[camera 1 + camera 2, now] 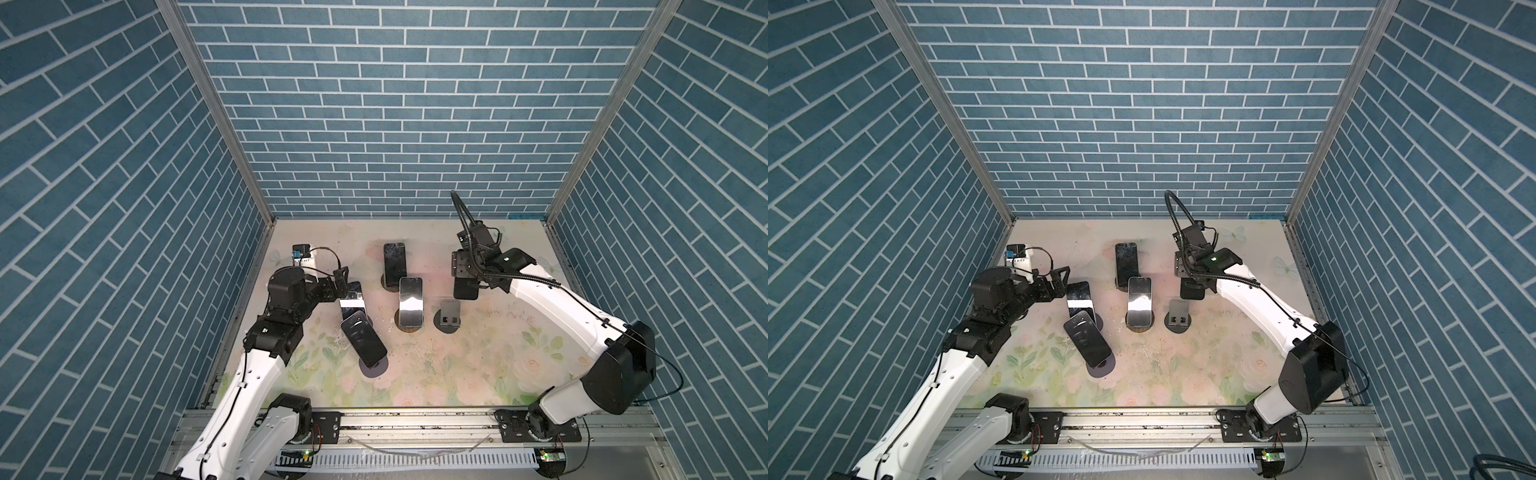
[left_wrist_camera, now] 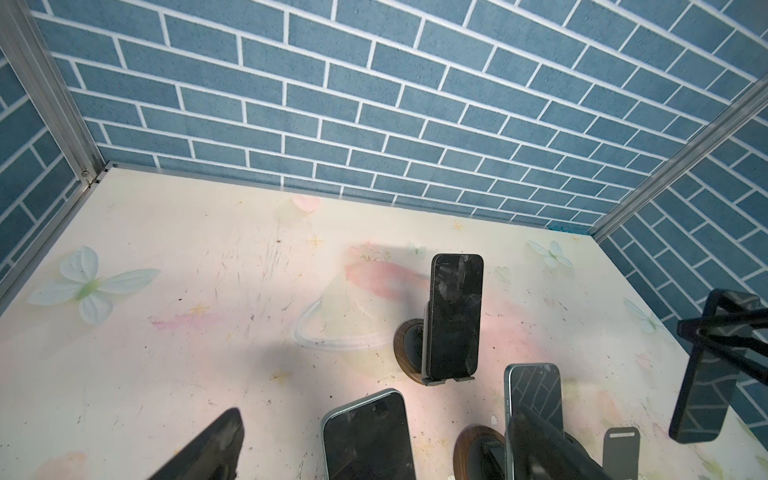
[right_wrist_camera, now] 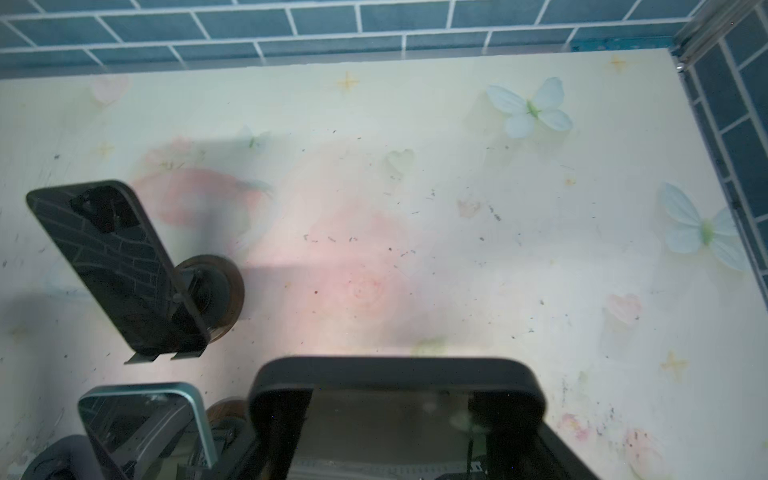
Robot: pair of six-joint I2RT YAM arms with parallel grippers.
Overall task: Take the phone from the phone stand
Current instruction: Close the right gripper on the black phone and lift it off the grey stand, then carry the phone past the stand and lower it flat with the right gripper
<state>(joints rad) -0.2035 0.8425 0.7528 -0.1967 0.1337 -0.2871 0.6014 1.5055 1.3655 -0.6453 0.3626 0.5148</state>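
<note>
My right gripper (image 1: 465,279) is shut on a black phone (image 1: 464,291), gripping its two long edges. It holds the phone in the air just behind the empty grey phone stand (image 1: 448,316). In the right wrist view the phone (image 3: 395,415) fills the space between the fingers (image 3: 282,424). My left gripper (image 1: 338,291) stands open at the left, its fingers (image 2: 208,449) above a silver-edged phone (image 2: 368,436) without touching it. That phone (image 1: 352,300) leans on its own stand.
Three more phones rest on stands: one at the back (image 1: 395,262), one in the middle (image 1: 410,305), one at the front left (image 1: 363,338) on a grey round base (image 1: 374,368). Blue brick walls enclose the floral table (image 1: 478,365).
</note>
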